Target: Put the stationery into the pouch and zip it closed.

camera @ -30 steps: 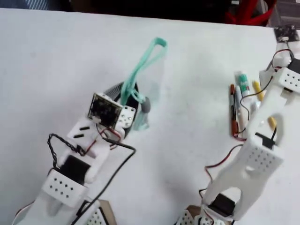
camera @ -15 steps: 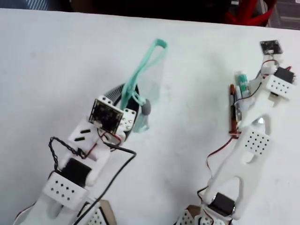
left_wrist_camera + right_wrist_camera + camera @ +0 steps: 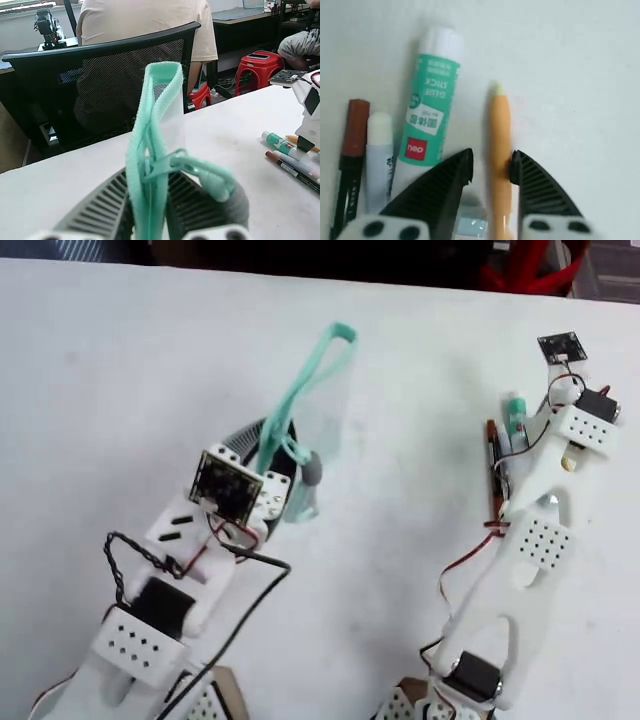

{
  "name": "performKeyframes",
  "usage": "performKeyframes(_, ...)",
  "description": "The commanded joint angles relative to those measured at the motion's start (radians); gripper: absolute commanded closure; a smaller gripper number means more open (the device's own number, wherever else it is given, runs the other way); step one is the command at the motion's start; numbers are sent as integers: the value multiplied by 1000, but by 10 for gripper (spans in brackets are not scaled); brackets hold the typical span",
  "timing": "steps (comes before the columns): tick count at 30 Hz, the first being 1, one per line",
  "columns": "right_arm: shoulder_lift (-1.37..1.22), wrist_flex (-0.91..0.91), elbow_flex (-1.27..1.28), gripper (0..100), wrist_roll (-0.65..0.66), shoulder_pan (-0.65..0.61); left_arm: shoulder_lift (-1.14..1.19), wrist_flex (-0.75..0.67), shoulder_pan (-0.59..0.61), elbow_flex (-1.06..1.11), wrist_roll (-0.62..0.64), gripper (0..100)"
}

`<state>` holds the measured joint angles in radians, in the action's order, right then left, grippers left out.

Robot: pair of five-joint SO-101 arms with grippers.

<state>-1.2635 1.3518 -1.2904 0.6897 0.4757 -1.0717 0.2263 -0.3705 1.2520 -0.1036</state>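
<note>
Pouch (image 3: 150, 150) bottom hidden, orange pencil (image 3: 500, 130) cropped

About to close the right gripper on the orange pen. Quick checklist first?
1. Right gripper straddles the orange pen: ok.
2. Right jaws open, one on each side of it: ok.
3. Glue stick outside the gap between the jaws: ok.
4. Glue stick untouched by the gripper: cannot tell.
5. Left gripper clamped on the pouch, held upright: ok.
6. Pouch mouth open wide enough: cannot tell.
</note>
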Motion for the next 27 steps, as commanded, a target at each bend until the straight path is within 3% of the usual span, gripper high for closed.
performKeyframes(1,-2,-5,-14,986,41,-5,25,5,1,35,-12,976)
performKeyframes(5,12,33,-38,983,75,4,25,5,1,35,-12,976)
performKeyframes(9,59,183,-160,981,71,7,21,9,5,35,-12,976)
performKeyframes(13,145,374,-393,981,-86,4,21,11,5,35,-12,976)
performKeyframes(21,604,374,-172,981,-258,8,21,14,7,37,-12,976)
performKeyframes(27,957,374,219,981,-321,-18,21,11,7,46,-12,976)
